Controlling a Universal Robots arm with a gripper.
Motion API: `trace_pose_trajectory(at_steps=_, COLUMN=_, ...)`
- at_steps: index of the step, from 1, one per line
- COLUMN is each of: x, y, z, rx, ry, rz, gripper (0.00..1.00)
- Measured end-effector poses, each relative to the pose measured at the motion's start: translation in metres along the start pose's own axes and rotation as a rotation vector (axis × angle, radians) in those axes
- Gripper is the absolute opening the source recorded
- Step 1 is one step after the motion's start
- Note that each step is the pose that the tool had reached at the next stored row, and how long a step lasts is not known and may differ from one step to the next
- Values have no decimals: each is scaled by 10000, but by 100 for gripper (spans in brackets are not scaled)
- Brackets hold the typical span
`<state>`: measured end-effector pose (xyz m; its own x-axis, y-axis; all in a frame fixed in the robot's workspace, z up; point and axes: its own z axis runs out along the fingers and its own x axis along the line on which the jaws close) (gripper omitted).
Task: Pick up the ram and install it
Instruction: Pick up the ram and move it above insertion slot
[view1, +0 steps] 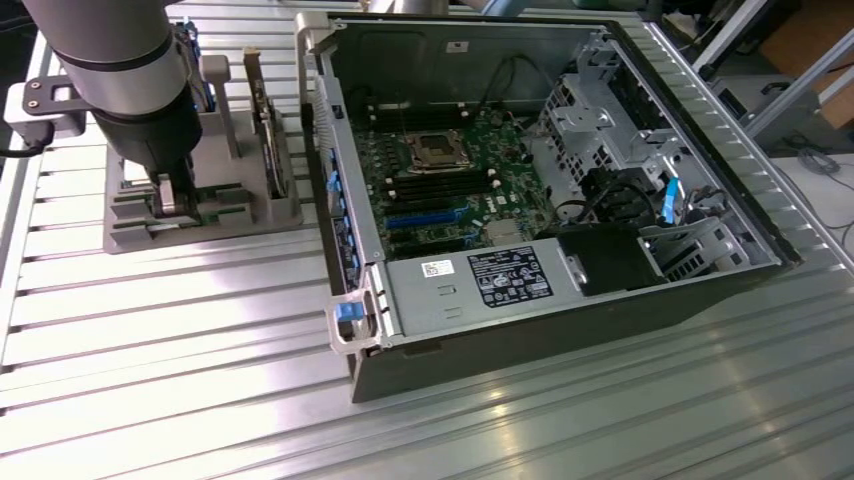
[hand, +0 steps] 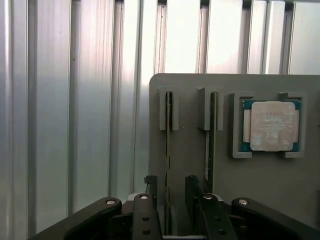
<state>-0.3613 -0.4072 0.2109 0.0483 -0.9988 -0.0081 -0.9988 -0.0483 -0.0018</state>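
end effector (hand: 171, 183): released, jaws spread, nothing held. Hangs low over the grey holder (view1: 187, 235) at the exterior view's left.
fingers (hand: 151, 186): one on each side of the ram, a gap showing on both sides, no contact that I can see.
ram (hand: 168, 135): on edge in a slot of the holder, thin green edge facing the wrist camera, sitting between the open fingers. Not yet lifted.
second stick (hand: 211, 135): on edge in the next slot over, just outside one finger, pale label on its side.
processor chip (hand: 272, 125): flat in its own pocket on the holder, beside the two slots, apart from the end effector.
expansion card (view1: 271, 130): upright in the holder, on the side nearer the computer case.
computer case (view1: 334, 200): lying open on the counter (view1: 200, 350), just beside the holder, motherboard (view1: 454, 180) exposed.
arm (view1: 120, 60): comes down vertically over the holder.
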Motion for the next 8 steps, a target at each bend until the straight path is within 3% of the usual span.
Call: trace_pose_trajectory(at_steps=8, x=5, y=1, z=15, rx=0, ry=0, rz=-1, gripper=36)
